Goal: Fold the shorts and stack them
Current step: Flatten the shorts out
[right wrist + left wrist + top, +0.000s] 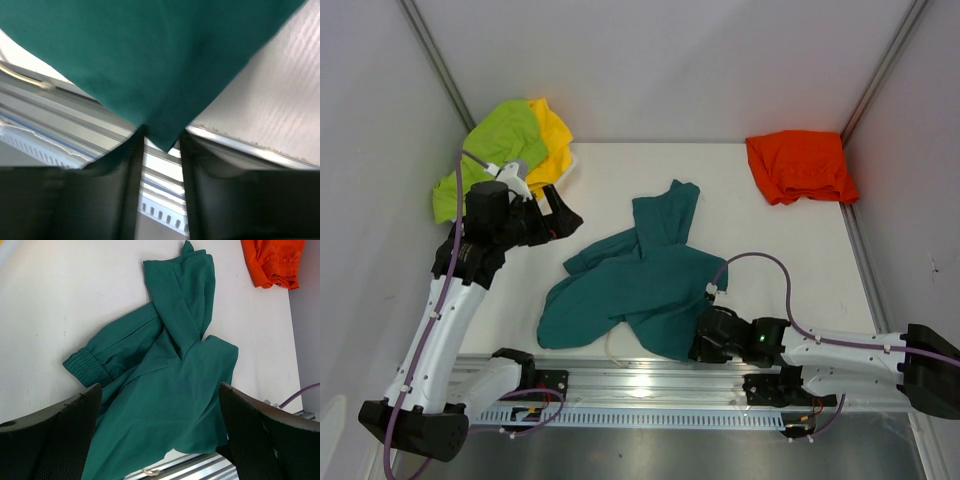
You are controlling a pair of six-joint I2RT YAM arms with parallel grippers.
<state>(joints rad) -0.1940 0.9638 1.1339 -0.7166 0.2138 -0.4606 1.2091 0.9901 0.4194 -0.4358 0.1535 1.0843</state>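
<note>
While left gripper (159,390) is hanging wide open near teal shorts (645,285), right gripper (162,135) is pinching near corner of these shorts at tabletop (790,250) front edge.

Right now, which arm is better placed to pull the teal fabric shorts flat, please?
Right. The right hand has the near corner of the teal fabric shorts between its fingers; the left hand hovers open, apart from them.

Robot laboratory test cell. Plain grey panels (670,60) enclose a white worktop (620,180). The left arm (435,330) and right arm (840,350) are mounted on an aluminium rail (650,385) along its near edge.
</note>
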